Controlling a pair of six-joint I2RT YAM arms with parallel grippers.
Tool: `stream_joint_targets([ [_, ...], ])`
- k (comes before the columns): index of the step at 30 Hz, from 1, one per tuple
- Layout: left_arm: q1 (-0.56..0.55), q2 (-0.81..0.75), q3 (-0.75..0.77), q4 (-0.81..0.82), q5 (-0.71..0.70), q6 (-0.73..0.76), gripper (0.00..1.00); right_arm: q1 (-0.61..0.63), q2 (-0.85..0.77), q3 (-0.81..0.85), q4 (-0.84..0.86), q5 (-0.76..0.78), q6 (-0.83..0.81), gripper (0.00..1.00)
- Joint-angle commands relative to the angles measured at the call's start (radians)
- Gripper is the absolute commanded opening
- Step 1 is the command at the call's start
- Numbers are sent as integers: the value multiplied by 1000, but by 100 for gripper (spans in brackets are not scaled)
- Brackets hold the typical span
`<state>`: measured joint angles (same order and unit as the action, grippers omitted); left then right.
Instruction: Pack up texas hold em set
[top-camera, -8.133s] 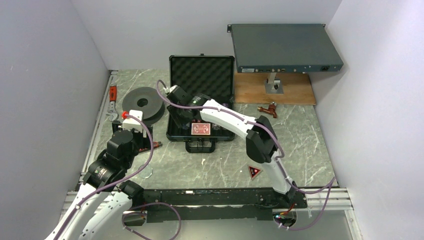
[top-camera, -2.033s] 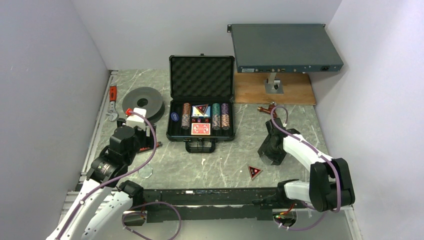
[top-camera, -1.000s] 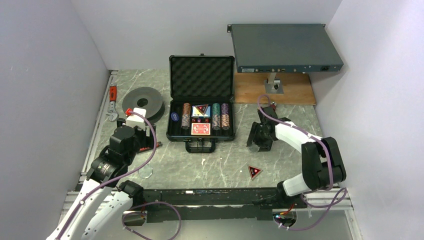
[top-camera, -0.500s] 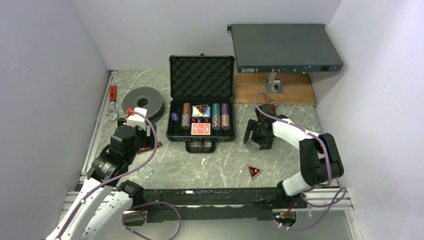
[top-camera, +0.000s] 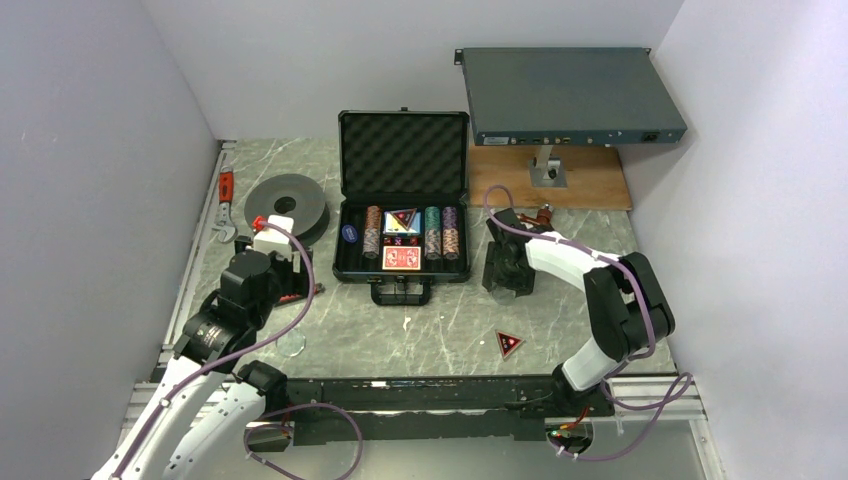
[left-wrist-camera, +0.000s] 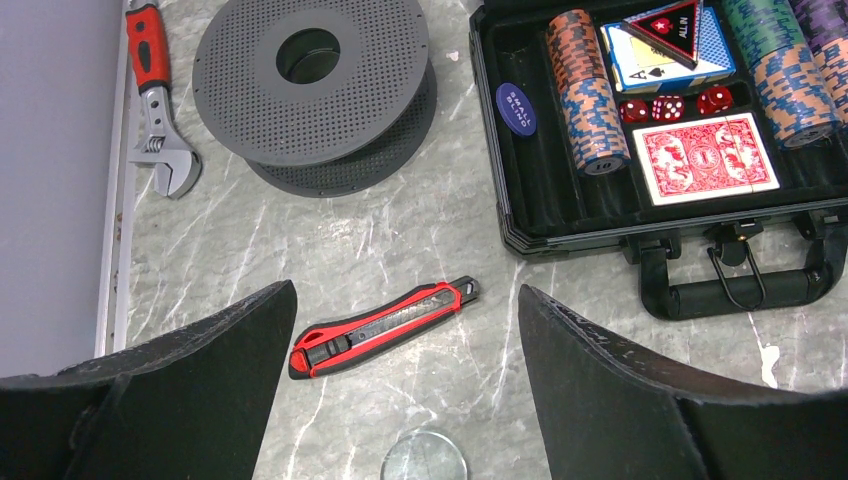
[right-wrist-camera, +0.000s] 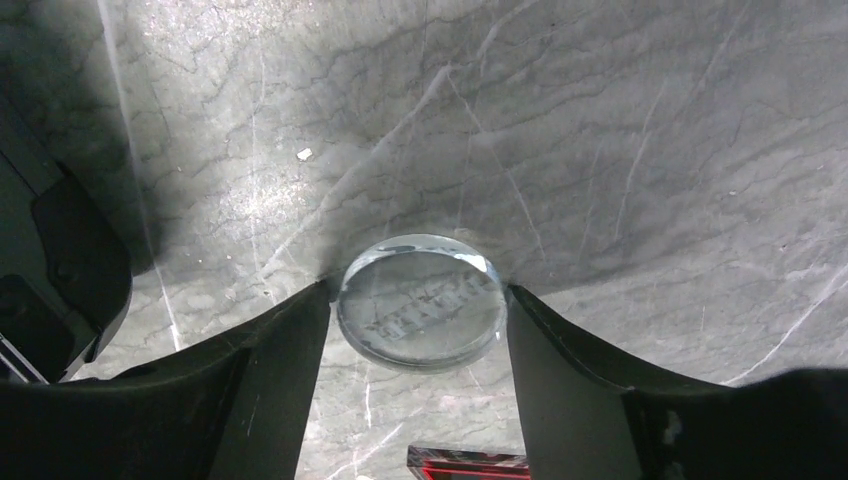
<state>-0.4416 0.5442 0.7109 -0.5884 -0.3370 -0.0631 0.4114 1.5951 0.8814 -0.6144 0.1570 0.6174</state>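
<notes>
I'm watching the case (top-camera: 404, 155) lying open at the far middle of the table (top-camera: 440, 320), lid standing up. Inside it are the chips (left-wrist-camera: 590, 95), a red deck (left-wrist-camera: 710, 153), a blue deck (left-wrist-camera: 700, 55) with a marker (left-wrist-camera: 665, 20) lying on it, dice (left-wrist-camera: 668, 107) and the blue button (left-wrist-camera: 515, 107).

My right arm (top-camera: 600, 290) is bending far and left, bringing the right gripper (top-camera: 503, 283) down to the table just right of the case. In the wrist view its fingers (right-wrist-camera: 290, 340) are meeting the rim of a clear disc (right-wrist-camera: 420, 300) on both sides, so they are pinching it against the marble.

My left arm (top-camera: 215, 330) is hanging over the near left. The left gripper (left-wrist-camera: 405, 290) is pointing forward and slightly down with its jaws spread wide, holding nothing and touching nothing. Below it are lying a knife (left-wrist-camera: 385, 327) and a second disc (left-wrist-camera: 424, 457).

Another marker (top-camera: 509, 344) is lying on the table, near right of the case.
</notes>
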Motion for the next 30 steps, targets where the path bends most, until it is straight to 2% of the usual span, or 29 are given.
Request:
stream_joint_targets([
  [1, 4, -11, 9, 30, 15, 14, 87, 13, 36, -58, 6, 16, 10, 63],
  [4, 4, -10, 7, 29, 16, 14, 87, 16, 22, -59, 5, 10, 8, 50],
  [7, 4, -8, 7, 31, 17, 14, 87, 22, -4, -32, -16, 12, 7, 44],
  [20, 4, -17, 7, 32, 16, 14, 87, 102, -145, 154, -117, 49, 25, 42],
  [30, 5, -30, 7, 31, 17, 14, 87, 175, -96, 336, -142, 74, 20, 42],
])
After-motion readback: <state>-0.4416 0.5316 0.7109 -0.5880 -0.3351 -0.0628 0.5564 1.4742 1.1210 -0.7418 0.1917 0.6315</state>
